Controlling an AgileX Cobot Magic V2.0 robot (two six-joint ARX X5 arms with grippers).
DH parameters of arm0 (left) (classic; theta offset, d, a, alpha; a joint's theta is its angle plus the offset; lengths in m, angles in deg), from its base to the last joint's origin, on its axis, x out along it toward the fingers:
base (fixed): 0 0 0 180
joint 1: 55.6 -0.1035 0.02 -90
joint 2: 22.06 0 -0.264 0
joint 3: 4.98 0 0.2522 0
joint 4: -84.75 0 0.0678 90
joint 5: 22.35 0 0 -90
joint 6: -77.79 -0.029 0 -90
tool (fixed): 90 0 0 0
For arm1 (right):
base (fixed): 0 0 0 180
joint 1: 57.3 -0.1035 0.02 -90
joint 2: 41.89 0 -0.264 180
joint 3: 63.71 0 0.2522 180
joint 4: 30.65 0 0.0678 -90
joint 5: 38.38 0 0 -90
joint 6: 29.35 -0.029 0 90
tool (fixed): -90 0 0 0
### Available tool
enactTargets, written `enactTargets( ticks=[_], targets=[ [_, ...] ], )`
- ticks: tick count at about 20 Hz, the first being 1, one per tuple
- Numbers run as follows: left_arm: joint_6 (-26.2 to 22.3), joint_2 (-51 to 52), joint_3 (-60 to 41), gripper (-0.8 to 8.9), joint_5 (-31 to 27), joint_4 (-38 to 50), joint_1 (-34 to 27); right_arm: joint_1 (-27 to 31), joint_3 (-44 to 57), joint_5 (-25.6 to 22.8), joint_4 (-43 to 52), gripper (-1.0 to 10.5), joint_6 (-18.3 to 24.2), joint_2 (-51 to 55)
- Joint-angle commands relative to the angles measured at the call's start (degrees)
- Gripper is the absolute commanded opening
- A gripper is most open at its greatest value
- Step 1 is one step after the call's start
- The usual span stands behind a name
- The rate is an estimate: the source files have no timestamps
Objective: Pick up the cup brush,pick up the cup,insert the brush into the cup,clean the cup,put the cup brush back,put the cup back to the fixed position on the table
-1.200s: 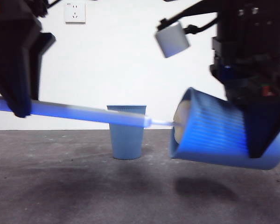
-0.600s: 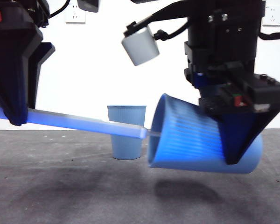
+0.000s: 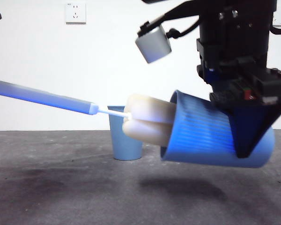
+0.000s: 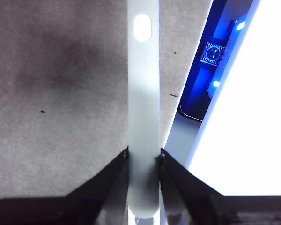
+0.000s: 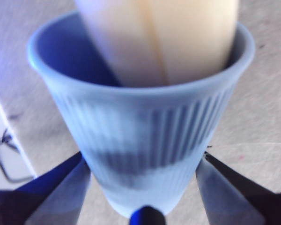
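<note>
The right gripper (image 5: 143,187) has its fingers (image 3: 248,133) clamped on the light-blue ribbed plastic cup (image 3: 218,136), holding it on its side above the dark grey mottled counter (image 3: 61,187), mouth toward the brush. The cup brush with its long grey handle and cream-yellow split sponge head (image 3: 147,119) points into that mouth, the sponge only partly inside and much of it showing outside the rim. The left gripper (image 4: 144,157) has its fingers pressed against either side of the handle near its far end, out of the front view. A second identical blue cup (image 3: 126,136) stands upright on the counter behind the sponge.

The risk I see is leverage: the brush is held far from its head, so a push slightly off the cup's axis could catch the sponge on the rim. That might twist the handle in the fingers or lever the thin cup out of its side grip, dropping it onto the counter.
</note>
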Motion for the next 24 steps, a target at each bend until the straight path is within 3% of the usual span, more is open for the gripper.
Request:
enactTargets(
  ticks=[1, 7, 13, 24],
  targets=[
    [0.74, -0.42, -0.24, -0.09, 0.17, 1.14, -0.17, -0.17, -0.22, 0.04, 0.57, -0.1, -0.55, 0.07],
    [0.2, -3.87, -0.24, -0.09, 4.7, 8.41, 0.11, -0.24, -0.22, 1.81, 2.86, -0.1, -0.44, 0.07],
    [0.24, -10.51, -0.24, -0.09, 4.98, 14.08, 2.23, -0.28, -0.22, 3.96, 5.68, -0.1, -0.48, 0.04],
    [1.22, -2.84, -0.24, -0.09, 2.4, 4.02, -3.15, -0.17, -0.22, 3.41, 2.4, -0.1, -0.74, 0.04]
  ],
)
